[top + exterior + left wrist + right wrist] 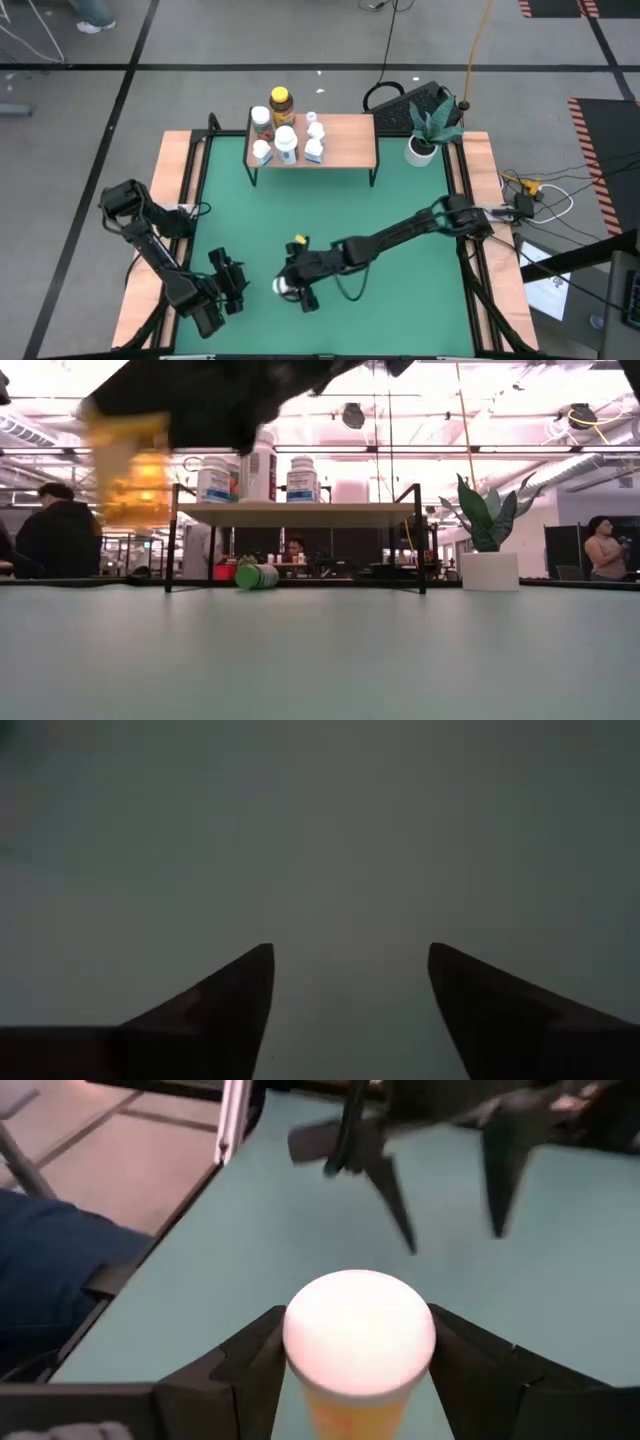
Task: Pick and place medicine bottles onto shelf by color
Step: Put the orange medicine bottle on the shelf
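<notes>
My right gripper [292,288] is shut on an amber medicine bottle with a white lid [358,1325], held near the table's front middle. It shows as a blurred amber bottle [135,475] in the low view. My left gripper [350,960] stands open over the bare green mat just left of it, nothing between its fingers. The shelf [345,140] at the far middle carries several bottles: white ones [287,146] and an amber one with a yellow lid [281,100]. A green bottle [257,576] lies on its side on the mat beneath the shelf. My right gripper pinches the amber bottle between its two fingers [250,1365], one on each side just below the white lid [300,1370]. The fingers come from the table's right, slanting down. The bottle is roughly upright, lid up, and lifted clear of the mat.
A white plant pot [420,150] with a green plant stands at the far right by the shelf. Wooden side boards [170,180] edge the mat. Open green mat [330,215] lies between the grippers and the shelf. People sit in the room beyond.
</notes>
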`<state>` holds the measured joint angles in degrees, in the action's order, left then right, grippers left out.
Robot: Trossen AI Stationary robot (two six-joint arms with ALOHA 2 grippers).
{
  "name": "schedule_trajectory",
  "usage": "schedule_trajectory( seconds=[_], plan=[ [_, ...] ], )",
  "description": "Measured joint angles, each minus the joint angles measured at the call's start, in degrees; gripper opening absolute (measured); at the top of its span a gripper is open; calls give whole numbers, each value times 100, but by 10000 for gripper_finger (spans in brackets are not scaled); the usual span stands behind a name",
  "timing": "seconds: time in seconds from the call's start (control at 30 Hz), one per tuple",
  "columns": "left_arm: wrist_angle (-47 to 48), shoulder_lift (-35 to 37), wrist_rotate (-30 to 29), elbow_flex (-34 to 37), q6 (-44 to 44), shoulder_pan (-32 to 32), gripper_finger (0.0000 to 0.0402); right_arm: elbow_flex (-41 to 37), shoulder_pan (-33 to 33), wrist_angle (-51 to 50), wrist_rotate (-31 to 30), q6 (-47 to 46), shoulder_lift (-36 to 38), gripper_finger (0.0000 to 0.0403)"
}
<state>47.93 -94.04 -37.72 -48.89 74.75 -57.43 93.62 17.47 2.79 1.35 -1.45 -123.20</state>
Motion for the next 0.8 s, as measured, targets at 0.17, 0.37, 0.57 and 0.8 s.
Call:
schedule_trajectory(
  seconds=[0.17, 0.37, 0.57, 0.8],
  plan=[
    [-249, 0, -6, 222, 82, 0, 296, -903, -42, -114, -738, 123, 1342, 209],
    [-318, 0, -6, 348, 97, 114, 305, -2026, -310, -293, -2589, 414, 3047, 209],
    [-328, 0, -6, 348, 42, 203, 306, -2680, -1322, -129, -3142, 433, 4340, 210],
    [-396, 0, -31, 348, -151, 385, 306, -2801, -3326, 2, -2125, 49, 4427, 210]
  ],
)
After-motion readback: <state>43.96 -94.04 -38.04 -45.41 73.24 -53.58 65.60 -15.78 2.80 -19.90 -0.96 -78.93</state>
